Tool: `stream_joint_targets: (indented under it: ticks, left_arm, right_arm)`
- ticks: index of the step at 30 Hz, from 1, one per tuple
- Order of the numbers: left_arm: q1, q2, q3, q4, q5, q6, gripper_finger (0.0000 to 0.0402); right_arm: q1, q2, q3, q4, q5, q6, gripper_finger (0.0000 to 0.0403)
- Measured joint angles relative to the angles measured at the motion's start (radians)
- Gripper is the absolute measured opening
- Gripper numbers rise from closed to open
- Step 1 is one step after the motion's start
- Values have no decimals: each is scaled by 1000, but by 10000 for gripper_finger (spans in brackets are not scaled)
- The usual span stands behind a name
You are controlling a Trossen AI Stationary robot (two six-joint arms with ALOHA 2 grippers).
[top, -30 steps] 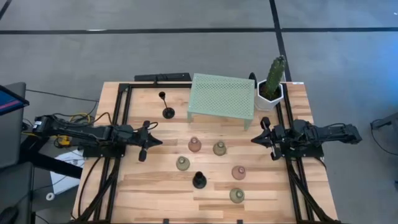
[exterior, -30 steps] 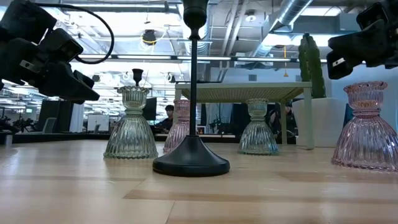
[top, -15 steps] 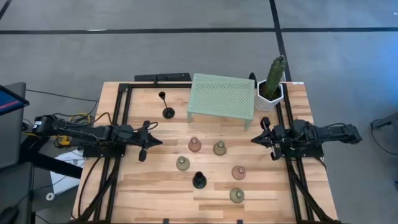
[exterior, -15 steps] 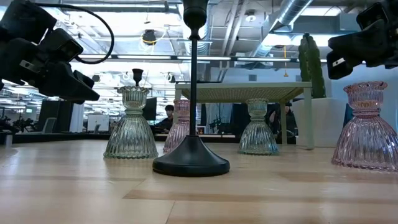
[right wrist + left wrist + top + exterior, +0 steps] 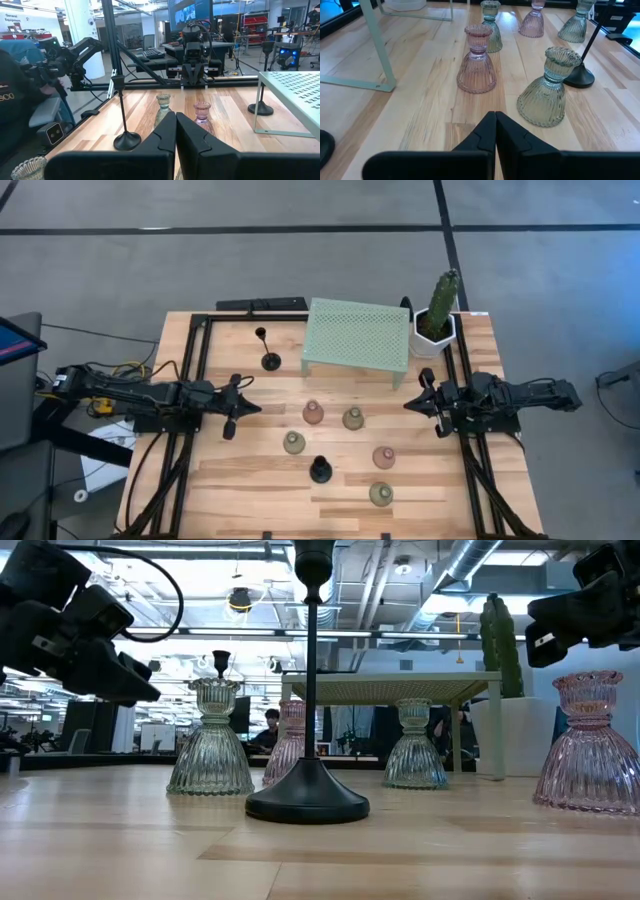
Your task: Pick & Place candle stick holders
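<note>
Several candle stick holders stand upright on their bases mid-table: a pink one [image 5: 314, 413], a green one [image 5: 353, 418], another green one [image 5: 294, 443], a black stemmed one [image 5: 320, 470], a second pink one [image 5: 384, 457] and a third green one [image 5: 380, 494]. A tall thin black stem holder [image 5: 268, 352] stands at the far left. My left gripper [image 5: 246, 408] hovers shut at the table's left side, pointing toward the holders. My right gripper [image 5: 409, 405] hovers shut at the right side, facing it. In the left wrist view the shut fingertips [image 5: 495, 118] are short of a pink holder [image 5: 476, 62] and a green holder [image 5: 550, 90].
A mint-green mesh stand [image 5: 357, 335] stands at the far middle, with a white-potted cactus [image 5: 437, 315] to its right. Black frame rails [image 5: 190, 380] run along both table sides. Bare wood lies between each gripper and the holders.
</note>
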Motion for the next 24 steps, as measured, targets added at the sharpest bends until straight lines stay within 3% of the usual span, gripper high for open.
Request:
stream_joint_targets:
  ticks: [24]
  left_arm:
    - [0,0,0,19,0,0,6]
  right_arm:
    - [-2,0,0,4,0,0,0]
